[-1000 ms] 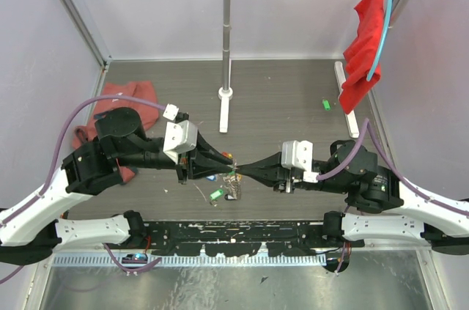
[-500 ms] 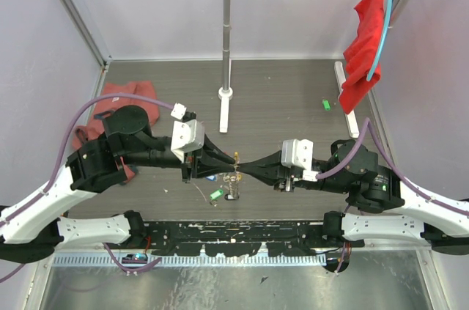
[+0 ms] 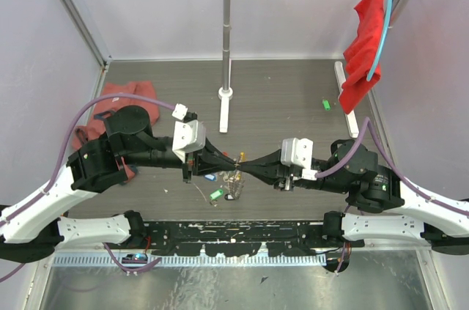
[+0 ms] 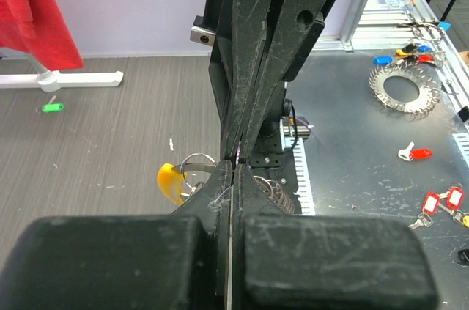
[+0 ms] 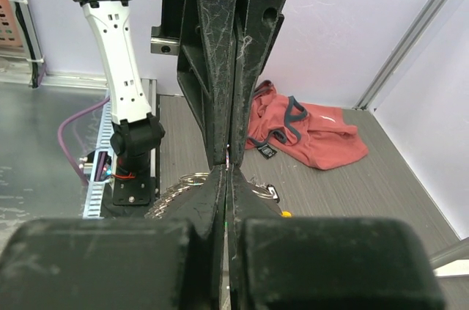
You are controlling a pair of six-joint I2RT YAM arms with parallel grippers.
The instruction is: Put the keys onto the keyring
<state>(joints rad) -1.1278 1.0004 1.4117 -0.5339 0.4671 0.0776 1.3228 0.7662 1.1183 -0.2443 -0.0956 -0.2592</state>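
Note:
Both grippers meet tip to tip above the middle of the table. The left gripper [image 3: 235, 164] [image 4: 231, 167] has its jaws pressed together on the wire of the keyring [image 3: 234, 178], whose yellow-orange section [image 4: 169, 182] shows to the left of the jaws and whose silvery coils [image 4: 277, 194] show to the right. The right gripper [image 3: 244, 166] [image 5: 228, 169] is also shut on the keyring, with loops [image 5: 187, 178] at either side of its jaws. Keys hang and lie just below, with a green tag [image 3: 216, 193], a blue tag [image 3: 210, 176] and a black tag [image 3: 229, 196]. What exactly sits between the fingertips is hidden.
One green-tagged key [image 3: 326, 104] lies far right on the table. A pole stand [image 3: 224, 94] rises behind the grippers. A pink cloth [image 3: 117, 97] lies at left and a red cloth [image 3: 364, 50] hangs at right. Red-tagged keys [image 4: 419, 153] and a coiled ring [image 4: 401, 90] lie on the metal surface.
The left gripper has barely moved, its tips still at the right gripper's, and its jaws have closed. The right arm has stayed still, and the hanging keys have shifted slightly.

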